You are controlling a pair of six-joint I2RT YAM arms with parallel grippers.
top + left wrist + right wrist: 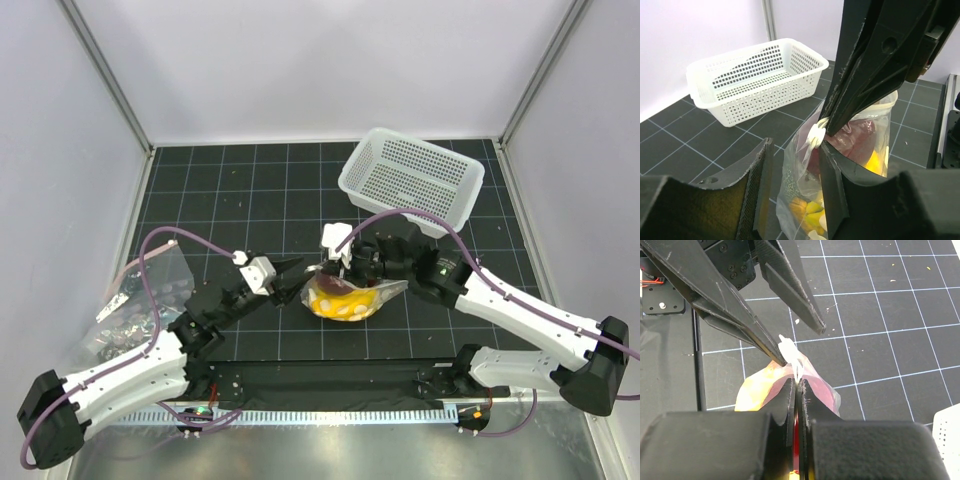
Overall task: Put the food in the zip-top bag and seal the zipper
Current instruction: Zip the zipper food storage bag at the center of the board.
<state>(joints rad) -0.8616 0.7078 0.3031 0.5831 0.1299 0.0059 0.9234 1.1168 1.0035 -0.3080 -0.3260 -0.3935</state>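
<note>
The clear zip-top bag (345, 298) hangs above the black mat between the arms. Yellow and dark-red food shows through it. My right gripper (335, 268) is shut on the bag's top edge, with the jaws pressed flat together in the right wrist view (798, 382). The pale zipper end (816, 136) sticks out just past its tips and also shows in the right wrist view (790, 350). My left gripper (298, 270) is open and straddles the bag's left end (792, 150); its inner finger (832, 190) lies against the plastic.
A white perforated basket (410, 180) stands at the back right and also shows in the left wrist view (750, 80). Crumpled clear plastic (135, 310) lies at the mat's left edge. The cell's walls close in the mat on three sides.
</note>
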